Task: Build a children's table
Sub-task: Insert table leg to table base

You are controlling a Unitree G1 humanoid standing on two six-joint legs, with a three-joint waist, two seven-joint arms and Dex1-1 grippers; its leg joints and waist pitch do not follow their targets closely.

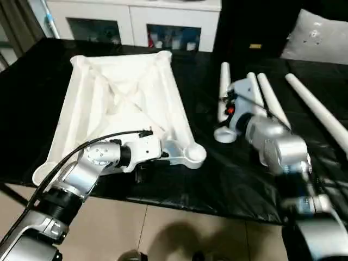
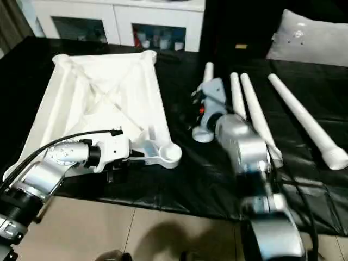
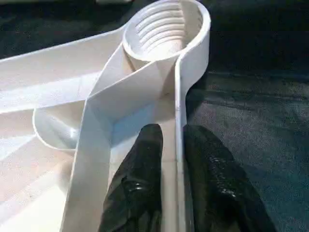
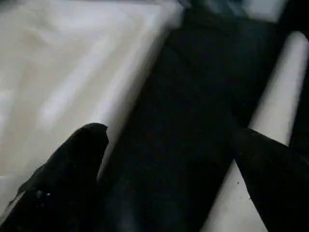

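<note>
Left wrist view shows the left tool [image 3: 169,159] pinching the thin side wall of the white ribbed plastic table top [image 1: 122,103], upside down on the black tabletop [image 1: 228,174]. Probably light, stiff, slippery. The right tool [image 4: 169,159] gapes beside a white tapered leg [image 1: 224,89].

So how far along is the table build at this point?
Early. Done: the tabletop lies ribbed side up on the black work table, its near corner socket empty. In hand: the left gripper straddles the top's edge wall; the open right gripper hovers beside the legs. Left: all four legs lie loose, unscrewed.
</note>
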